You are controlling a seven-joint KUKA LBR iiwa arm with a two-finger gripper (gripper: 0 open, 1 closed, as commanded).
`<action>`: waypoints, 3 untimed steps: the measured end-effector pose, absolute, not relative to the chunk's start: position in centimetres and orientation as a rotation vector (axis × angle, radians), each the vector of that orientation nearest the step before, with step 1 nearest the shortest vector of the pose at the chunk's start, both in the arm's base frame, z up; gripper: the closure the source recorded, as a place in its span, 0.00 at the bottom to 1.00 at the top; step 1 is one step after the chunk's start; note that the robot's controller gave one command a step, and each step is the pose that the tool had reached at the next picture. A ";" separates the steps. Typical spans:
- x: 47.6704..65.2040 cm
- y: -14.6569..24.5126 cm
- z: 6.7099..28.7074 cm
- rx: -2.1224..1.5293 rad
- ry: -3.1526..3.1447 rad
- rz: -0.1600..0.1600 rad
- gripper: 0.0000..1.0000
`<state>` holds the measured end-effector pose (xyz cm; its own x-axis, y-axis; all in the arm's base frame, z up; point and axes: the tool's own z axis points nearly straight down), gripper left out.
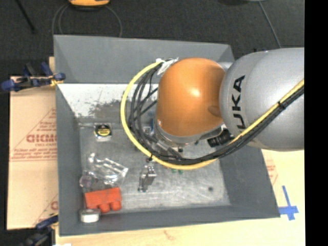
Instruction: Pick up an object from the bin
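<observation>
Camera view, left to right. The grey metal bin (65, 152) holds a few loose items, all grouped in its left half and to the left of the gripper.

Farthest left and below the gripper's level, in the near-left corner, lies a small round silver-white piece (89, 216). It is touching or just beside a red block (102, 199) with a stepped lower edge. Above the block sits a crumpled clear plastic piece (105, 169). This is the item nearest the gripper, just to its left and apart from it. Further up and left of the gripper, well apart from the rest, lies a small round yellow-and-black item (102, 131) — possibly a tape measure, though its kind cannot be confirmed.

The gripper (147, 178) points down over a bare patch of the bin floor near the middle of the bin. Whether it is spread or pressed together cannot be told, and contact with the floor cannot be judged.

Just right of the gripper lie small green specks (177, 170) — too small to identify. Above and right of it are the orange wrist cover (189, 96), ringed by yellow and black cables, and the grey arm (266, 106).
</observation>
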<state>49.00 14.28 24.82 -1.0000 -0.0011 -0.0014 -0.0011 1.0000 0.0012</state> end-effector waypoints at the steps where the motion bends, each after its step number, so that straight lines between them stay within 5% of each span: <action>1: 51.2 17.2 11.3 -0.082 3.131 0.003 0.00; 2: 51.4 13.9 22.8 0.278 3.122 0.003 0.00; 3: 52.1 15.4 7.5 0.036 3.134 -0.003 0.00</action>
<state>52.06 15.38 7.46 -0.9997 0.0231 -0.0072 0.0231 0.9997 -0.0016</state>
